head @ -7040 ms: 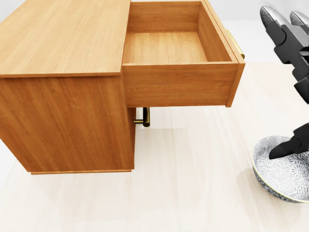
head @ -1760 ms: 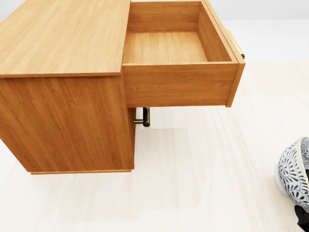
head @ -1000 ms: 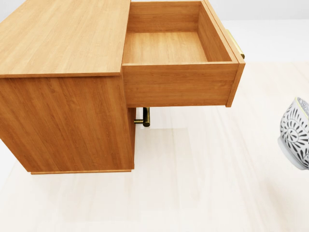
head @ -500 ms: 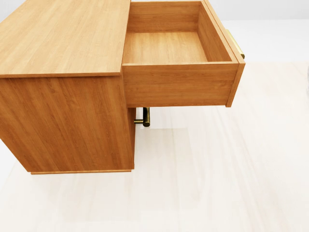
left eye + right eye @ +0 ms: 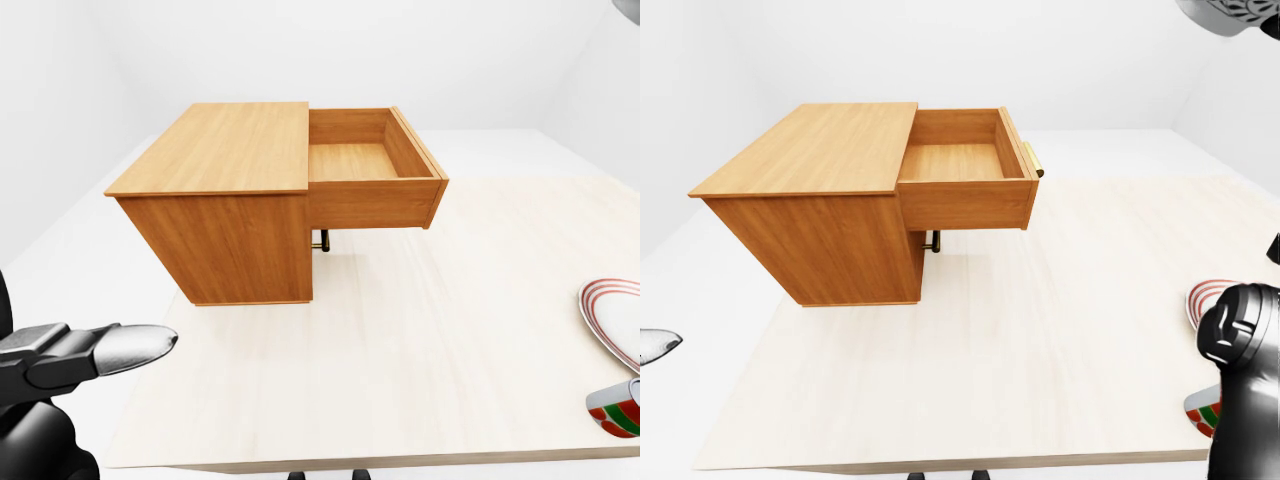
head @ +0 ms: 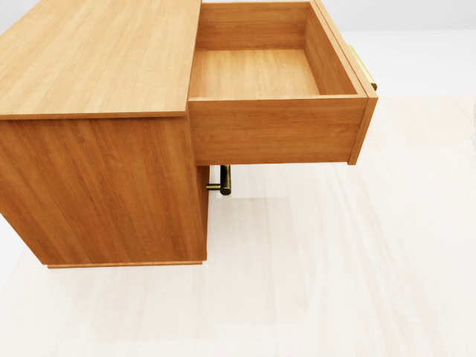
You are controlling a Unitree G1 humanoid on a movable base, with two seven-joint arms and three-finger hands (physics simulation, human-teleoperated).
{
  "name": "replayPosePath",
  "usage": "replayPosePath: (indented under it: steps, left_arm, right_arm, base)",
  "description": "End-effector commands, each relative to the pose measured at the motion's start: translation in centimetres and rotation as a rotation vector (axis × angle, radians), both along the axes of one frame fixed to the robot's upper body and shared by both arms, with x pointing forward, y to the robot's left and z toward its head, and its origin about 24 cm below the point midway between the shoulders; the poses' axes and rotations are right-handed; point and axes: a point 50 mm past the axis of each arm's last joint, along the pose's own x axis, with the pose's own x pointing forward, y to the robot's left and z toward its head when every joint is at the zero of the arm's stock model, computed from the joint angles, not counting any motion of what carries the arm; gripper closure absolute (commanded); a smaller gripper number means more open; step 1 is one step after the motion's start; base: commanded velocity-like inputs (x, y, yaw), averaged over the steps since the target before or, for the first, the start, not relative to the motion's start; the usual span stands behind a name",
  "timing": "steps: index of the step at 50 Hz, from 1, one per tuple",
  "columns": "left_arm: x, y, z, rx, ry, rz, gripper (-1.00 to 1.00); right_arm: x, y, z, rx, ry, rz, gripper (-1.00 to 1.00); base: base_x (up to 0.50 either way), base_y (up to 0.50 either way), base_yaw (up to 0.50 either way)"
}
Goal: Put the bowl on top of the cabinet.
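Note:
The wooden cabinet [image 6: 97, 59] fills the left of the head view, its flat top bare. Its upper drawer [image 6: 260, 74] is pulled out to the right with nothing in it. The black-and-white patterned bowl [image 5: 1230, 12] hangs high in the top right corner of the right-eye view, cut off by the frame, with a dark bit of my right hand [image 5: 1272, 28] at its edge. My right arm [image 5: 1245, 370] rises along the right edge below it. At the bottom left of the left-eye view my left hand [image 5: 110, 350] is held low, a silver-tipped finger stretched out, holding nothing.
The cabinet stands on a pale wooden table [image 5: 400, 350]. A red-rimmed plate [image 5: 615, 325] and a small red, white and green thing [image 5: 615, 410] lie at the table's right edge. A brass handle [image 6: 223, 180] shows under the open drawer.
The bowl has risen along the right edge of the head view, tilting, and has left that view at the top. The cabinet and the camera have not moved.

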Motion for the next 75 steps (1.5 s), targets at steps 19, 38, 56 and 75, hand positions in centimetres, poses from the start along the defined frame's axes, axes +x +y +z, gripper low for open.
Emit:
replayPosePath:
  steps: [19, 38, 56, 75]
  left_arm:
    - [0.0, -0.4, -0.1, 0.036, 0.012, -0.012, -1.00]
    - [-0.1, -0.7, -0.1, 0.045, 0.006, -0.018, -1.00]
    - [0.3, -0.8, -0.3, 0.051, 0.023, -0.023, -1.00]
    - [0.1, -1.1, -0.3, 0.065, 0.017, -0.030, -1.00]
  right_arm:
    - [1.5, 10.8, 10.3, 0.013, -0.028, 0.190, 0.95]
    - [2.9, 18.9, 10.2, -0.046, 0.071, 0.397, 0.95]
    - [4.6, 26.4, 7.1, -0.076, 0.181, 0.610, 0.95]
    - [1.8, 34.9, 5.5, -0.179, 0.125, 0.841, 0.95]
  base:
    - [0.00, 0.00, 0.00]
    - [0.00, 0.00, 0.00]
    - [0.00, 0.00, 0.00]
    - [0.00, 0.00, 0.00]
